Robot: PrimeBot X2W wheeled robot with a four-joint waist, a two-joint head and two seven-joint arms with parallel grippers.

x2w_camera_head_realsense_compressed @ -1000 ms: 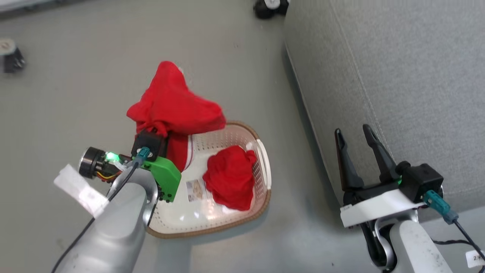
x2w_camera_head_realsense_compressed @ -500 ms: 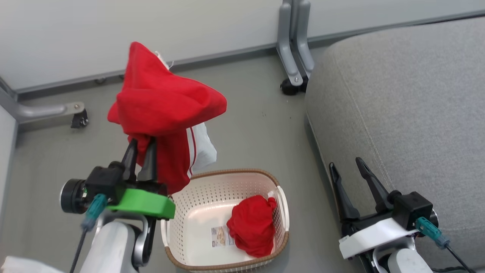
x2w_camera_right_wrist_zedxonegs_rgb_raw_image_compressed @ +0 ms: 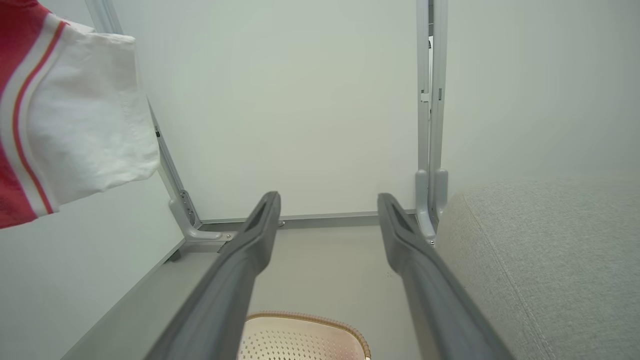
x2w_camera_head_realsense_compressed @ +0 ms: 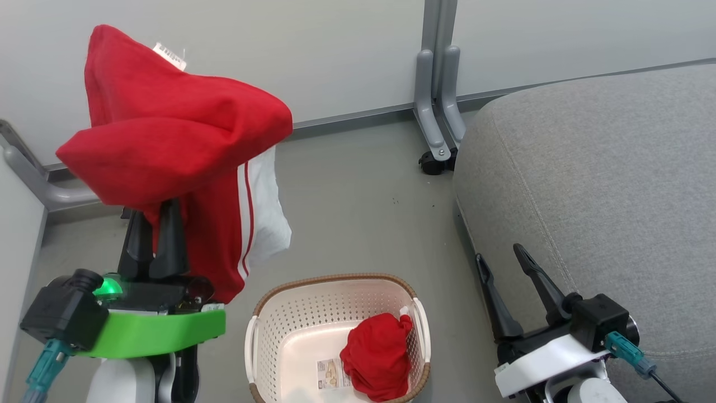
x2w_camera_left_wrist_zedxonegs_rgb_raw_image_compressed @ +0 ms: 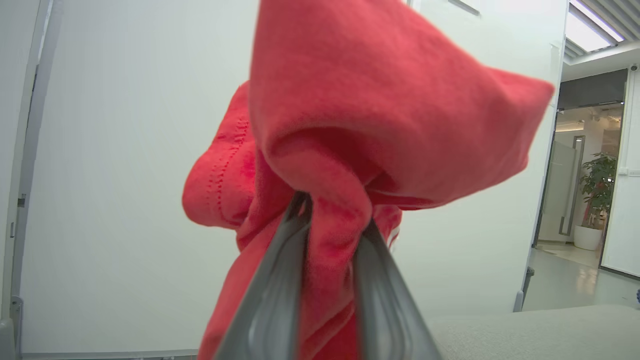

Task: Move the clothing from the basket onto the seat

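Head view: left jaws clench the red garment [x2w_camera_head_realsense_compressed: 168, 129] at upper left, best carried high over the seat [x2w_camera_head_realsense_compressed: 604, 168] at right; right jaws released.

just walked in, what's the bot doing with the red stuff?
The left hand is shut on a red garment with a white panel, holding it up in the air, clear of the basket. A second red garment lies bunched inside the basket on the floor. The right hand is open and empty beside the grey seat. No clothing is on the visible part of the seat yet.
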